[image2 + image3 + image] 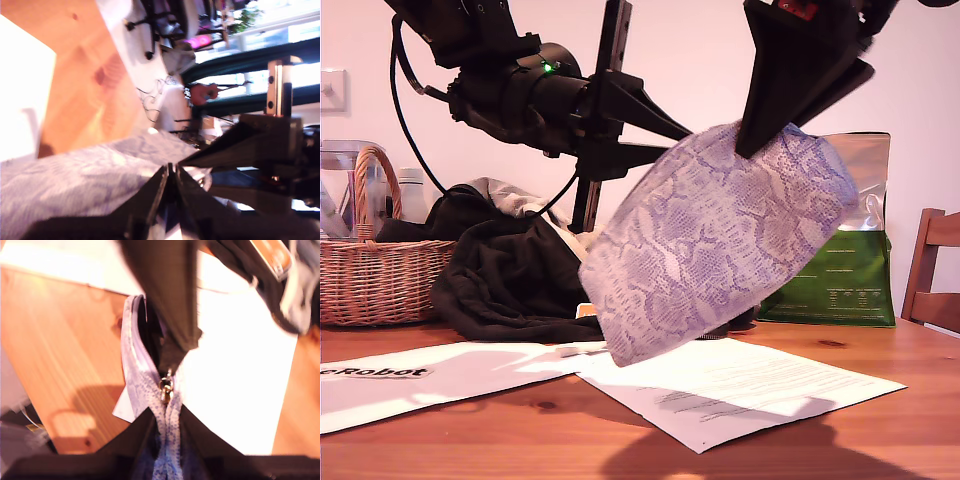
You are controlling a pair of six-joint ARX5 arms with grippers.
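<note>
Above a wooden worktop (520, 440), a snakeskin-patterned pouch (720, 250) in lilac and grey is held aloft between two arms. It is tilted, and its lowest corner hangs just over the printed sheets of paper (740, 390) spread on the wood. Whether that corner touches the paper cannot be told.

My first gripper (685, 140) is seen reaching in level from the exterior view's left. Its fingers are pinched tight at the pouch's small metal zipper pull. My second gripper (745, 148) is pointed downward from the exterior view's upper right. Its fingers are closed on the pouch's top seam, right at the small metal zipper pull (165, 390), as the second wrist view shows. The two grips are set near each other along the same upper edge.

Behind the pouch, a heap of dark clothing (510, 280) is piled beside a wicker basket (380, 280) at the exterior view's left. A green bag (845, 270) is stood upright at the exterior view's right, with part of a wooden chair (932, 270) visible beyond it.
</note>
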